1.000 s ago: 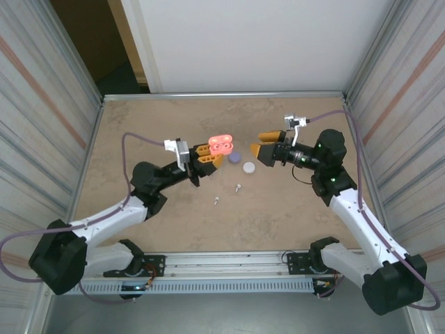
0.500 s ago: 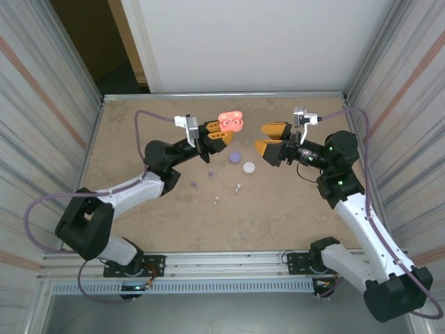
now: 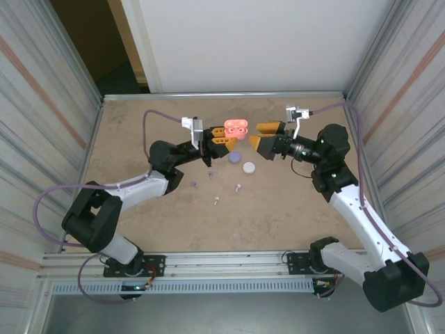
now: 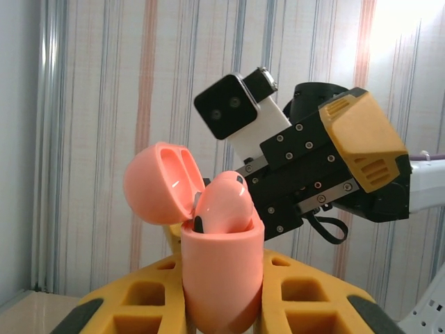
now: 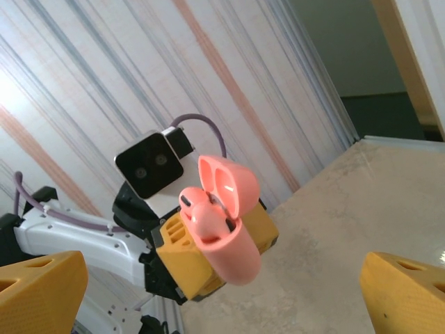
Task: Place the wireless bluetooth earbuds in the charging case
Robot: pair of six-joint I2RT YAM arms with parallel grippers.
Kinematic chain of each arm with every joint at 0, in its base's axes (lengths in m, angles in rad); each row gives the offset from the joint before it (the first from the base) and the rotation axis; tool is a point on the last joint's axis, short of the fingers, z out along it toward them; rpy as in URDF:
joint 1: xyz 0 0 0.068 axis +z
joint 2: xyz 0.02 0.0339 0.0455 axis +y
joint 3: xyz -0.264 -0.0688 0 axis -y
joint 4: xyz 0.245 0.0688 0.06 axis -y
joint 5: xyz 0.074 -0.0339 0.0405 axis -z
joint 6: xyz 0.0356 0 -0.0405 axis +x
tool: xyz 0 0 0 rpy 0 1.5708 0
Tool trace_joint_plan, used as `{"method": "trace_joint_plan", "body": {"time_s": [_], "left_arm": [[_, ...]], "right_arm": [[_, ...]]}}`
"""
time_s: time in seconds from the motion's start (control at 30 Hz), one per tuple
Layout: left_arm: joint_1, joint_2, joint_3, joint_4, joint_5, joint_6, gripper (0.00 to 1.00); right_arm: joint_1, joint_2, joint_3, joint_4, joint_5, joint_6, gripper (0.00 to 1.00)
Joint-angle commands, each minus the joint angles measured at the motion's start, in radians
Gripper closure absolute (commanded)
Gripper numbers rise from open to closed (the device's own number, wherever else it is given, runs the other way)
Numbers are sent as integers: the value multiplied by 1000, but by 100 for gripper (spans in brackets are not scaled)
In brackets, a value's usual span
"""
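Tan stone-look worktop (image 3: 278, 223). Striped walls (image 3: 42, 139) left and right, dark doorway (image 3: 104, 49) past the back-left corner, white panel (image 3: 243, 42) at back, rail (image 3: 229, 263) along the near edge. Left claw (image 3: 224, 140) is clamped on the open coral case (image 3: 236, 127), held in the air over back-centre, lid tipped back. Two coral buds sit in it, tops poking out. On the worktop centre: two purple buds (image 3: 195, 184) beside the left arm, two white buds (image 3: 238, 186) nearer the rail, purple case (image 3: 234, 156) and white case (image 3: 249, 167) side by side. Right claw (image 3: 259, 135) is spread wide, holding nothing, facing the coral case, near but apart.
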Motion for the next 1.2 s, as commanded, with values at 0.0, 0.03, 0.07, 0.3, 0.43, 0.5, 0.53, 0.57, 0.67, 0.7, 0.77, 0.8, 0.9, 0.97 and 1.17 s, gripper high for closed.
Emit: {"method": "trace_joint_plan", "body": {"time_s": [0.0, 0.03, 0.07, 0.3, 0.43, 0.5, 0.53, 0.57, 0.67, 0.7, 0.77, 0.8, 0.9, 0.97, 1.17], "left_arm": [[6, 13, 12, 52, 41, -26, 100], [5, 14, 12, 53, 40, -28, 100], [6, 14, 11, 52, 39, -26, 100], [5, 21, 10, 52, 39, -26, 100], [6, 26, 13, 52, 37, -28, 100], [6, 30, 15, 52, 37, -31, 100], [5, 31, 16, 52, 37, -32, 100], [5, 32, 17, 52, 37, -32, 100], [6, 35, 16, 52, 37, -32, 100], [5, 35, 16, 52, 37, -32, 100], [5, 36, 18, 52, 37, -33, 100], [5, 36, 18, 52, 37, -32, 100], [6, 34, 16, 52, 36, -32, 100], [5, 34, 15, 52, 37, -31, 100], [5, 36, 17, 52, 36, -31, 100]], "right_arm": [[26, 25, 55, 9, -10, -3, 1], [34, 33, 64, -2, -6, -13, 1], [41, 40, 73, -11, -2, -23, 1], [71, 77, 119, -25, -11, -54, 1], [84, 76, 127, -37, -8, -79, 1], [91, 75, 130, -41, -9, -87, 1], [94, 75, 132, -44, -11, -88, 1], [93, 75, 134, -43, -13, -90, 1], [98, 76, 142, -46, -18, -96, 1], [101, 75, 143, -46, -19, -97, 1], [106, 75, 144, -49, -20, -106, 1], [109, 75, 145, -51, -20, -109, 1], [113, 76, 149, -54, -25, -115, 1], [116, 74, 149, -53, -26, -119, 1], [123, 69, 157, -59, -29, -135, 0]]}}
